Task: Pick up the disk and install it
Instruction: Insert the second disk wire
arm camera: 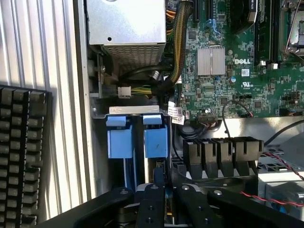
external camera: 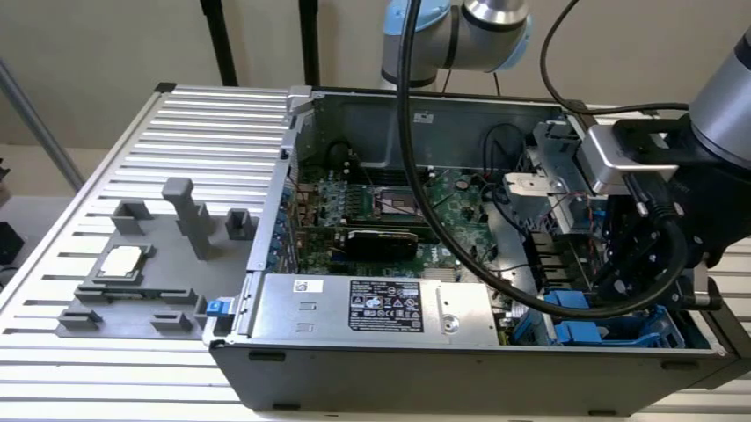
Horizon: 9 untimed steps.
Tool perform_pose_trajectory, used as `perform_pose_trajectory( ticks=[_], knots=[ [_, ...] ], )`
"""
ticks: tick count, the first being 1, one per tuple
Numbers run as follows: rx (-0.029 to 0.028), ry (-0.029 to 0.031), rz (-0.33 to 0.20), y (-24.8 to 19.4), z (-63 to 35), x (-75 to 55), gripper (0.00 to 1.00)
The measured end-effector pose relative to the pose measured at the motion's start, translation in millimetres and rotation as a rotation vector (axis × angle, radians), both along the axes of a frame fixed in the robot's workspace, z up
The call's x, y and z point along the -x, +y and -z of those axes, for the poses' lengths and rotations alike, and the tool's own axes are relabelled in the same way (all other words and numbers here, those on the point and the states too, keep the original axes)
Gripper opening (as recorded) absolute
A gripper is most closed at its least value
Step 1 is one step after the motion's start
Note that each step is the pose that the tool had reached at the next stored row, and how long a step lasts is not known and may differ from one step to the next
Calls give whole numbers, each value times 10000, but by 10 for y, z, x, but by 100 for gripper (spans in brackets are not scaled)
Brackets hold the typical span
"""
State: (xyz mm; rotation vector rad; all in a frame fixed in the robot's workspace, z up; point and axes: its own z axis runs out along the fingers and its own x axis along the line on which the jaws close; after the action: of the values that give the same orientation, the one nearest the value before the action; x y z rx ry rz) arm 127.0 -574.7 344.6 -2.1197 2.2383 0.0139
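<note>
Installation step: gripper [arm camera: 159, 197] is hovering over blue drive bays [arm camera: 137, 137] inside computer case [external camera: 388, 347]; jaws' state — cannot tell; disk unclear.

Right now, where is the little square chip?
In the exterior view, the chip lies on the grey tray at the left, outside the open computer case.

I see the computer case [external camera: 470, 352] on the table [external camera: 141, 369]; the fixture plate [external camera: 129, 290] lies at the exterior view's left of it.

The arm reaches down on the exterior view's right, its black gripper [arm camera: 159, 197] pointing downward
</note>
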Motion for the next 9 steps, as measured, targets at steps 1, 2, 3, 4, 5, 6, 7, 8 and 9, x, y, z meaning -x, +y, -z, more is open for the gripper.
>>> perform_pose_trajectory(
  ticks=[1,2,3,4,5,6,7,8,9],
  knots=[
    [-3,0,0,0,5,-1,0],
    [-6,0,1,0,10,-2,0],
    [-6,0,0,0,14,-4,0],
    [-7,0,0,0,17,-6,0],
    [-10,0,0,0,22,-7,0],
    [-14,1,0,0,26,-8,0],
    [-18,1,1,0,30,-9,0],
    [-23,1,0,0,33,-10,0],
    [-27,0,0,0,35,-11,0]
  ],
)
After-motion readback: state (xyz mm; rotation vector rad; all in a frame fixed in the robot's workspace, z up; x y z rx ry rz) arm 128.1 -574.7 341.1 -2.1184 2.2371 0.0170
